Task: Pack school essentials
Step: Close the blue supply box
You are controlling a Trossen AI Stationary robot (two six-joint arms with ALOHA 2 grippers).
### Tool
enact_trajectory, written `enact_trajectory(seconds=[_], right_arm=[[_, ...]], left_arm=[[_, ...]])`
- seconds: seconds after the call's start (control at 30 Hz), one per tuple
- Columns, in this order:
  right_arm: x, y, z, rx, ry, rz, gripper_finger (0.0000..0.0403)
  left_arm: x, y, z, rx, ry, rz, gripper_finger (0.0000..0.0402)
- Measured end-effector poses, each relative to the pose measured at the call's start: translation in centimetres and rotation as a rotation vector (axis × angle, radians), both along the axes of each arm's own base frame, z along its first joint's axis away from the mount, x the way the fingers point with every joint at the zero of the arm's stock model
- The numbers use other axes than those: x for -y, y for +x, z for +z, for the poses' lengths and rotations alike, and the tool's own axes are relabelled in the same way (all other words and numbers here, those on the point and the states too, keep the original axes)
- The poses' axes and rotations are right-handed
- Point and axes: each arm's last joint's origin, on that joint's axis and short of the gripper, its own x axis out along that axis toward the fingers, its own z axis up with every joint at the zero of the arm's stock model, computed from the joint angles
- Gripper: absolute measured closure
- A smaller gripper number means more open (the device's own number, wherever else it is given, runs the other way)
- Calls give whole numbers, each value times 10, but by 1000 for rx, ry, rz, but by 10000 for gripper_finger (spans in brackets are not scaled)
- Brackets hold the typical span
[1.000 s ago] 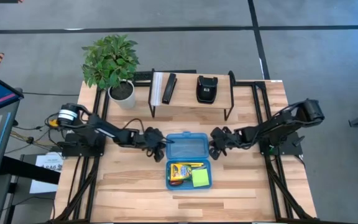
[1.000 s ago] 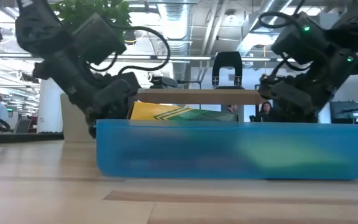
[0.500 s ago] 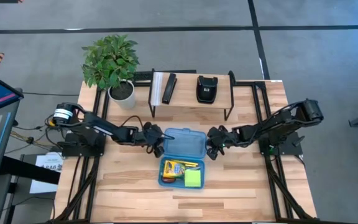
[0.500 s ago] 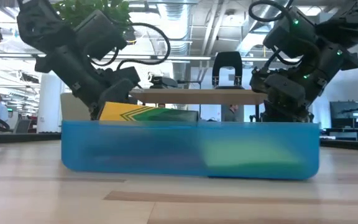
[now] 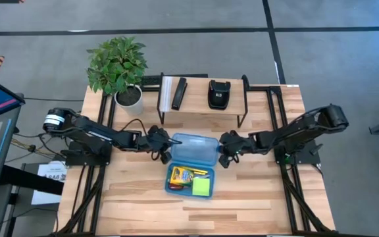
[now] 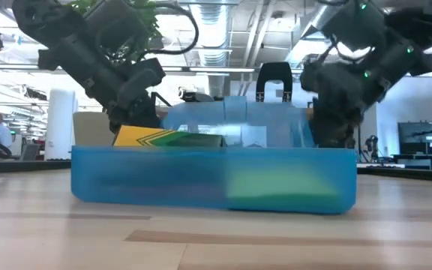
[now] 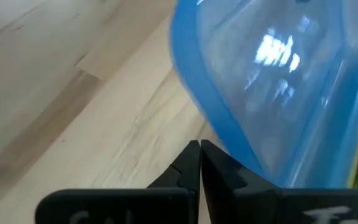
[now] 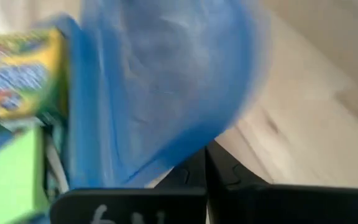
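A blue plastic pencil box (image 5: pixel 190 182) stands open on the table's middle. It holds a yellow-green crayon box (image 5: pixel 184 177), a lime-green sticky-note pad (image 5: pixel 202 188) and pencils. Its clear blue lid (image 5: pixel 193 150) stands hinged along the base's far side and is tilted up off the table; it also shows in the low view (image 6: pixel 238 124). My left gripper (image 5: pixel 166 151) is shut at the lid's left end. My right gripper (image 5: pixel 220 158) is shut at the lid's right end. The scissors show in the box; the pen and eraser do not. My left gripper has its shut fingertips (image 7: pixel 191 163) against the underside of the lid's left-end rim (image 7: pixel 219 142). It slants down from the table's left. The lid rests tilted over the tips, hinge side on the base. My right gripper has its shut fingertips (image 8: pixel 215 167) under the lid's right-end rim (image 8: pixel 185 149). It slants down from the table's right. The lid leans up over the tips.
A low wooden shelf (image 5: pixel 202 105) stands behind the box with black and white bars (image 5: pixel 173 93) and a black pouch (image 5: pixel 218 94) on it. A potted plant (image 5: pixel 119 66) stands at the far left. Bare tabletop lies toward the near edge (image 5: pixel 202 217).
Both grippers have gone toward the table's left edge, staying shut. The box has slid left along the table with them. Its lid, lying flat before, has tipped up at its far edge and now stands raised above the base.
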Motion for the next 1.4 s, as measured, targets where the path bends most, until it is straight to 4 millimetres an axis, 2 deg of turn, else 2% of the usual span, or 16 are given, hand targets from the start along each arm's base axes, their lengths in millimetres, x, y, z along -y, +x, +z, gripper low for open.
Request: enact_trajectory(seconds=[0.23, 0.43, 0.77, 0.97, 1.13, 1.23, 1.4], right_arm=[[-2, 2, 22, 138, -38, 41, 398], [-9, 4, 29, 206, -34, 94, 397], [-33, 6, 40, 339, -1, 184, 397], [-52, 4, 47, 418, 28, 251, 397], [-67, 5, 48, 478, 54, 295, 397], [-76, 10, 37, 418, 46, 299, 397], [-95, 38, 25, 375, 39, 319, 397]], left_arm=[[6, -1, 7, 26, 0, -36, 401], [14, -3, 14, 54, -3, -73, 401], [30, -14, 38, 140, -14, -141, 401], [51, -19, 42, 148, -21, -279, 401], [70, -24, 41, 141, -37, -357, 401], [77, -26, 41, 148, -40, -380, 401], [85, -29, 42, 161, -40, -405, 401]])
